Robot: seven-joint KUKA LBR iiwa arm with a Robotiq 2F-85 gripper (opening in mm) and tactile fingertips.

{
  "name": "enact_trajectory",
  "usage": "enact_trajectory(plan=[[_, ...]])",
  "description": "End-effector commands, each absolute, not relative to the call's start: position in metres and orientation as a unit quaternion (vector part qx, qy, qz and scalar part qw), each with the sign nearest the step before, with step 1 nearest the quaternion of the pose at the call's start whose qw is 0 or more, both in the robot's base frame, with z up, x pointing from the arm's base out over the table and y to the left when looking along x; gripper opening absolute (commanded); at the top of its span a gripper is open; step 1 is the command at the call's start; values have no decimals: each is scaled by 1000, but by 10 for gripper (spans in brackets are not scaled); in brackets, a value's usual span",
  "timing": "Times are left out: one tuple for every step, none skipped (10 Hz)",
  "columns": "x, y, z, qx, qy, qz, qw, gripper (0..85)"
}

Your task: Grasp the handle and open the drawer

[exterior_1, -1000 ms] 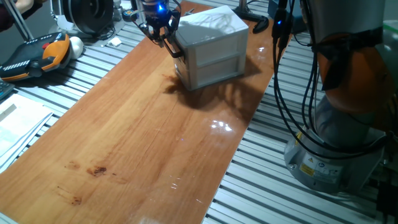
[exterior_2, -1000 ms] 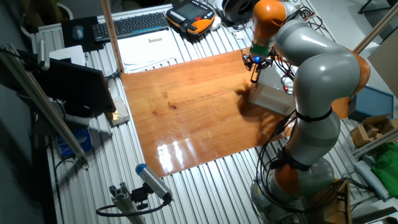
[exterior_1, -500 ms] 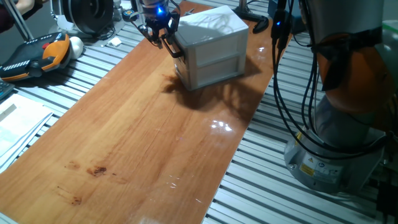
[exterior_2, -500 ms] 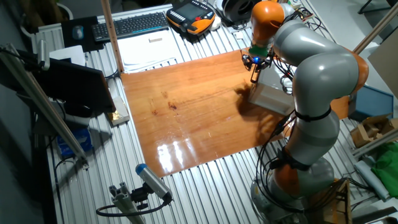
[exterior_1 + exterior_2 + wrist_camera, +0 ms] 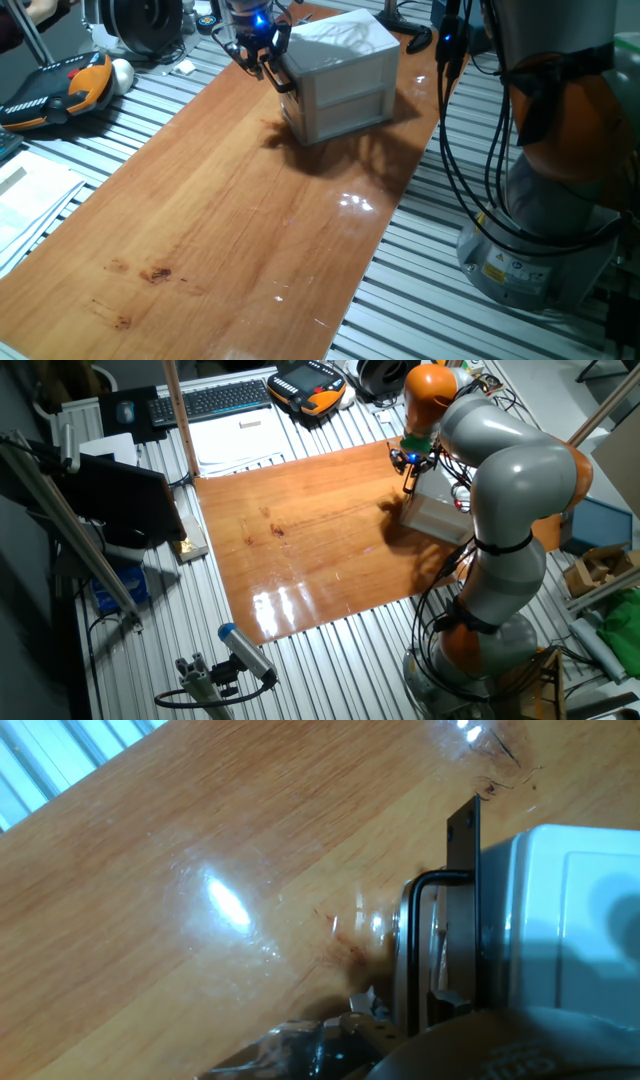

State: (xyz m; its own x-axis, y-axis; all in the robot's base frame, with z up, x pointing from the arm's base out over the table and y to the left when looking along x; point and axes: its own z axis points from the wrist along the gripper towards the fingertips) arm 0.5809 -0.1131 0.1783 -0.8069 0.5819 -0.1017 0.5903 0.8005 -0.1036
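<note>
The gripper hangs at the upper left corner of the white box, its dark fingers pointing down against the box's front-left edge, a blue light glowing on the hand above them. In the hand view the handle shows as a thin black bar running down just beside the near finger, standing off a narrow panel that appears to be the front of the drawer, which lies close against the white housing to the right of the fingers. Whether the jaws have closed on the handle cannot be told: the fingertips are blurred at the bottom of the hand view and too small in the fixed views. Below and to the left of the fingers spreads the wooden tabletop, bare and glossy with light reflections. Farther off beyond the fingers, on the slatted metal bench, lie an orange-and-black pendant and a keyboard.
</note>
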Motion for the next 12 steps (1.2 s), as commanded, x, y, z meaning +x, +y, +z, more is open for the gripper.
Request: enact_trajectory(plan=[[581, -113, 178, 309, 948, -65, 31, 327], [581, -113, 178, 309, 948, -66, 31, 323], [581, -113, 178, 309, 948, -66, 31, 317], [581, -113, 178, 308, 949, -66, 31, 303], [581, -113, 178, 306, 949, -66, 30, 270], [581, -113, 178, 305, 950, -64, 30, 237], [581, -112, 178, 304, 950, -63, 29, 207], [581, -112, 178, 304, 950, -64, 29, 203], [581, -112, 178, 303, 950, -65, 29, 203], [581, -112, 178, 302, 951, -66, 29, 203], [581, -112, 177, 301, 951, -67, 29, 207], [581, -112, 177, 301, 951, -68, 29, 207]])
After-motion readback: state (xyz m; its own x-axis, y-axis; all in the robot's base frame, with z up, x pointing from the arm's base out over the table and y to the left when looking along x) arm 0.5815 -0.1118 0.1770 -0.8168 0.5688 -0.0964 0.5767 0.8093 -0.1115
